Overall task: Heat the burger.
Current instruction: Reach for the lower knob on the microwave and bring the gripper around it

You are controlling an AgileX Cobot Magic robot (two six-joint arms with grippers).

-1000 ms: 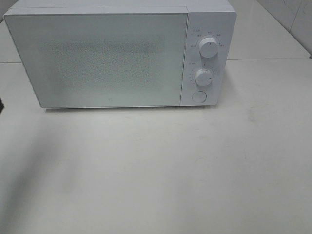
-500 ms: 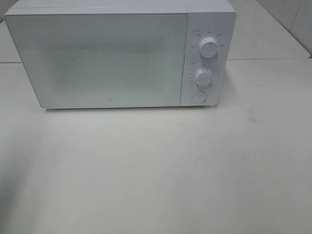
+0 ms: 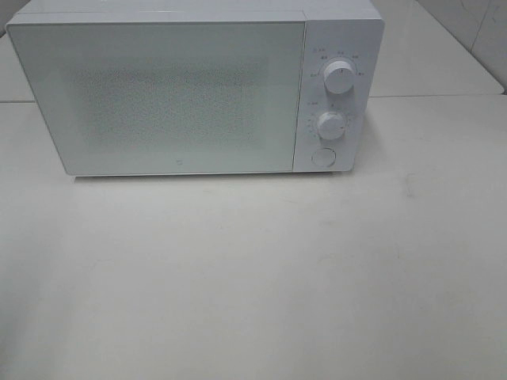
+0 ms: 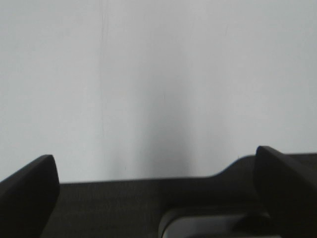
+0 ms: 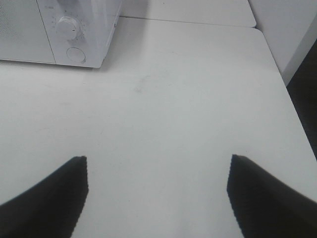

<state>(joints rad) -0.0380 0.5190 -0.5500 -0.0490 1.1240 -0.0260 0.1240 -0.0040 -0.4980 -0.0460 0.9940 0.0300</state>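
A wide pale table (image 3: 253,277) is seen from the high camera, and most of its surface toward 6 o'clock is bare. At its 12 o'clock edge a white microwave (image 3: 341,28) is set, facing the camera. The microwave's door (image 3: 158,95) is shut, and nothing can be made out through the dotted window. At 3 o'clock of the door a narrow control panel (image 3: 352,111) is found. On it an upper knob (image 3: 339,77) is mounted, a lower knob (image 3: 330,125) is placed at 6 o'clock of that, and a round button (image 3: 322,156) is set at 6 o'clock of the lower knob. The left gripper (image 4: 156,196) is shown by its wrist camera with jaws spread wide; one dark finger (image 4: 27,198) is seen at each side, nothing is held between them, and only a plain pale surface is faced. The right gripper (image 5: 157,198) is likewise spread wide with nothing held, bare tabletop lies between its fingers (image 5: 270,203), and the panel corner of the microwave is seen ahead, well apart from it. The burger is shown in none of the views, so its place relative to either gripper cannot be told.
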